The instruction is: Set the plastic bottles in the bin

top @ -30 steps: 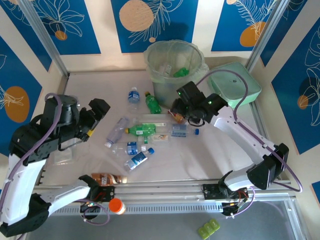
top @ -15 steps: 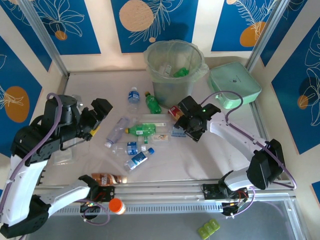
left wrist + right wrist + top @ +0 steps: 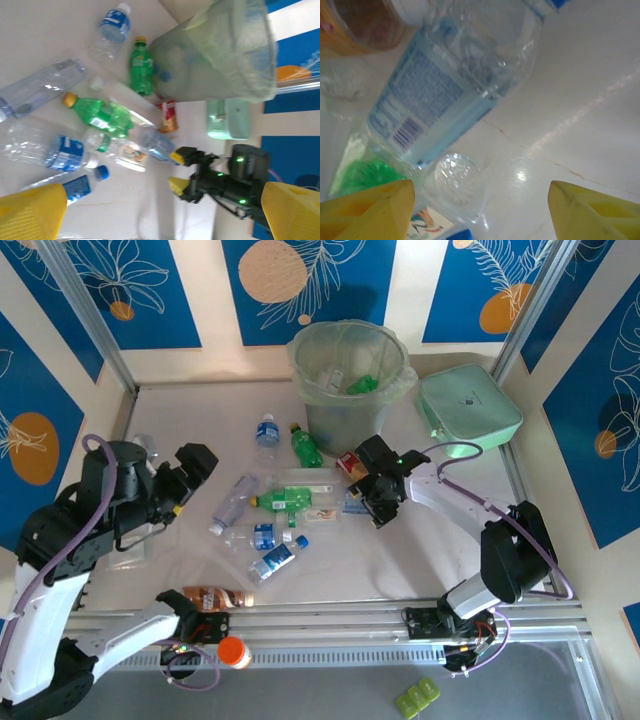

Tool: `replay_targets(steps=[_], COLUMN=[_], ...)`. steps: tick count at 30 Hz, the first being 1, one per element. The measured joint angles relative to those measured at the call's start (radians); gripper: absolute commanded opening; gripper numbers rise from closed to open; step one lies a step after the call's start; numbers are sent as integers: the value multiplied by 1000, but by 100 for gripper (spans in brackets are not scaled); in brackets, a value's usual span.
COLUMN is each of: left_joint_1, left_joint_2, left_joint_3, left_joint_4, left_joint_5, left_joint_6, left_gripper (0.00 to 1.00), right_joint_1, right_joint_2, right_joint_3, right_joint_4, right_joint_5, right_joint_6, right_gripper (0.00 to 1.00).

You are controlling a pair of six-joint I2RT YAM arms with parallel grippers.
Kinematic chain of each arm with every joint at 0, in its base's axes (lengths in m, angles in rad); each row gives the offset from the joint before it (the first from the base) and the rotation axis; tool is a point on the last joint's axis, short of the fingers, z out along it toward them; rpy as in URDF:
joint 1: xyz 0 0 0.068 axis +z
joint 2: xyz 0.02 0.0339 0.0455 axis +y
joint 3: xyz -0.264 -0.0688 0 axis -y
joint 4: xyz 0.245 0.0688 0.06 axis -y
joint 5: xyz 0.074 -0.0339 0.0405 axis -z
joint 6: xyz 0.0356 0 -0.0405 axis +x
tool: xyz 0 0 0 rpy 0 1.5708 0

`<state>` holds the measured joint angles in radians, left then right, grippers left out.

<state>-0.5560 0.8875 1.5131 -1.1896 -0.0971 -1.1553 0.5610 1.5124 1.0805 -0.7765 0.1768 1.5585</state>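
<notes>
"Plastic bottles (image 3: 262, 536) — where are they?"

"Nearest the arm bases, a brown-labelled bottle (image 3: 212, 597) lies at the near edge of the surface (image 3: 400, 560). Farther in, a loose cluster lies flat in the middle. It holds blue-labelled ones, a clear bottle (image 3: 235, 498) and a green bottle (image 3: 285, 500) with a yellow cap."

"And the left tool (image 3: 192, 475)?"

"It hangs left of the cluster with its fingers spread wide and nothing between them."

"The right tool (image 3: 374, 506)?"

"It is low over the right end of the cluster. Its yellow fingers (image 3: 370, 210) stand apart, released, gripping nothing. A pale-blue-labelled bottle (image 3: 430, 100) lies just ahead of them."

"Beyond that?"

"A red-labelled bottle (image 3: 348, 462) lies near the foot of the bin (image 3: 335, 420). A small green bottle (image 3: 305, 445) and a white-capped bottle (image 3: 266, 432) with a blue label lie just left of the bin. Whether the small green one touches its wall cannot be told. Inside the bag-lined bin a green bottle in the bin (image 3: 362, 385) shows — others there are too blurred to name. A mint-green box (image 3: 470, 405) sits to the bin's right."
</notes>
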Motion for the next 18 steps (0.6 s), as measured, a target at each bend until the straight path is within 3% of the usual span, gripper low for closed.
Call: replay_targets(steps=[8, 18], left_joint_1=[14, 140], left_joint_2=[4, -68], left_joint_3=[-197, -520], left_joint_4=[-95, -200], left_joint_5=[-124, -71], left_joint_6=[19, -82], left_gripper=[99, 99], right_joint_1=[-31, -36], right_joint_2=[37, 108], right_joint_3=[14, 43], right_joint_4=[33, 86], right_joint_5=[18, 21], right_joint_6=[109, 203], right_gripper=[70, 64])
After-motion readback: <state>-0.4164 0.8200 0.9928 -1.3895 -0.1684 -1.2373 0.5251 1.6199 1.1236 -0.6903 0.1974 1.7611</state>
